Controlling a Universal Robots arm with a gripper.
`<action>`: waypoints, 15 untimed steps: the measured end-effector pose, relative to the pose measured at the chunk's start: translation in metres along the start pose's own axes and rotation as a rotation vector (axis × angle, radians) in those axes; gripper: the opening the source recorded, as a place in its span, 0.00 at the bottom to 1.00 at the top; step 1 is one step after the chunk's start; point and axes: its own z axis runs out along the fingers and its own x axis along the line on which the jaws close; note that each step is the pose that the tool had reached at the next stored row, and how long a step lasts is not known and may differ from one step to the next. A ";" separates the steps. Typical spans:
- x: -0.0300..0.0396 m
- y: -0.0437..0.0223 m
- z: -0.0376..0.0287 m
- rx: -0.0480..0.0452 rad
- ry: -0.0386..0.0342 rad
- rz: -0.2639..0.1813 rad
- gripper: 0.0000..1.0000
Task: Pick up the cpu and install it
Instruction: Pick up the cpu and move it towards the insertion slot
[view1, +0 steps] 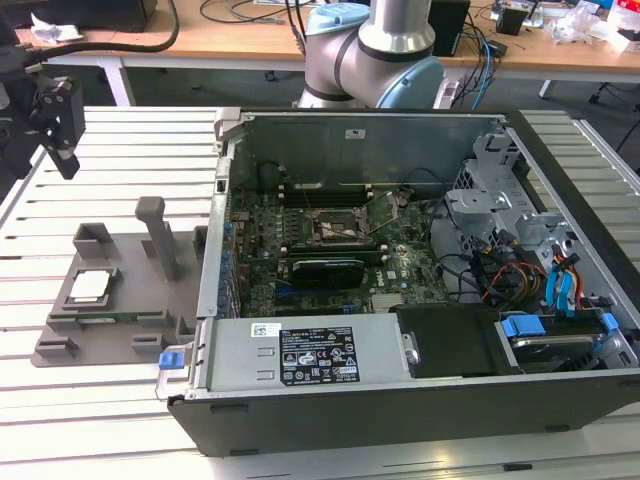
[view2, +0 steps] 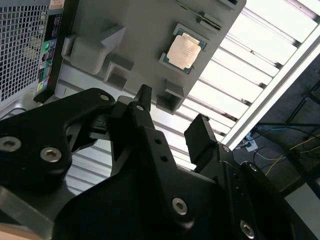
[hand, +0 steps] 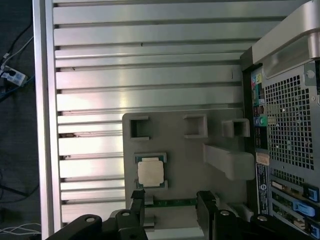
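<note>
The cpu (view1: 90, 286) sits in a recess on the fixture plate (view1: 130, 342), which lies on the slatted table (view1: 130, 140). The open computer case (view1: 400, 425) stands just beside the plate, on the exterior view's right. The socket (view1: 337, 228) lies on the motherboard (view1: 400, 265) inside the case. The arm's base (view1: 380, 60) stands behind the case.

Nothing stands over the cpu (view1: 90, 287) on the grey fixture (view1: 100, 345), and the gripper (view2: 173, 107), jaws apart, hangs well above it. An upright post (view1: 153, 228) and low blocks rise near the chip toward the exterior view's right, just before the computer case (view1: 400, 425) wall. Inside the case the socket (view1: 338, 226) is open from above, flanked by the memory slots.
</note>
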 end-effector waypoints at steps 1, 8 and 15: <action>0.0000 0.0000 0.0011 0.0001 0.0001 0.000 0.55; 0.0001 -0.0002 0.0059 0.0001 0.0000 0.000 0.55; 0.0002 -0.0002 0.0091 0.0001 0.0000 0.000 0.55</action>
